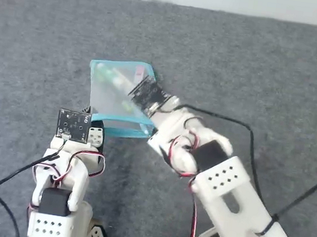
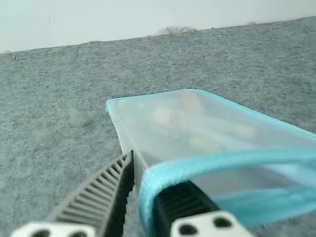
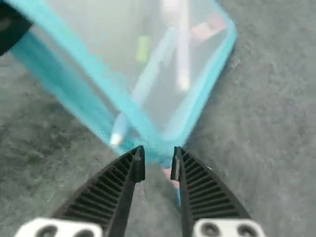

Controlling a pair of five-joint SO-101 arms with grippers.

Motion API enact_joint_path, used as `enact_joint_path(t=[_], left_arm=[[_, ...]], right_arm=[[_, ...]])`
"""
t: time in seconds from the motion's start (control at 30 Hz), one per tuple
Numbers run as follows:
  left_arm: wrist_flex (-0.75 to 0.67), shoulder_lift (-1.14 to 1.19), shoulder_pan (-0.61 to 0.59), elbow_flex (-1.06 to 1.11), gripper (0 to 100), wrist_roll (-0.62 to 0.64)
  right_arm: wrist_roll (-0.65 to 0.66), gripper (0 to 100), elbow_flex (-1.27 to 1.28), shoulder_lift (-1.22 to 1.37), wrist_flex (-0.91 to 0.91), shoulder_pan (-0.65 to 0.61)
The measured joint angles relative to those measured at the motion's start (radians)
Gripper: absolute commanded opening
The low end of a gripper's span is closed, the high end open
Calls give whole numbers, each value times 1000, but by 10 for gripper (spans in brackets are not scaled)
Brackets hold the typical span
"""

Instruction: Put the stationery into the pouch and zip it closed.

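The translucent, teal-edged pouch lies near the middle of the grey bench, with pens and other stationery inside. The left gripper has its fingers clamped on the pouch's teal edge at the near corner. The right gripper has its fingers almost together, close to the teal zip edge at the opposite near corner.
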Motion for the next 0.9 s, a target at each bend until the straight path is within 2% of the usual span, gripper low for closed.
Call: enact_joint_path(t=[0.13, 0.47, 0.9], left_arm=[[0, 0, 0, 0, 12, 0], [0, 0, 0, 0, 12, 0], [0, 0, 0, 0, 12, 0]], right_arm=[[6, 102, 9, 0, 0, -55], [9, 103, 18, -94, 63, -69], [5, 102, 18, -94, 40, -115]])
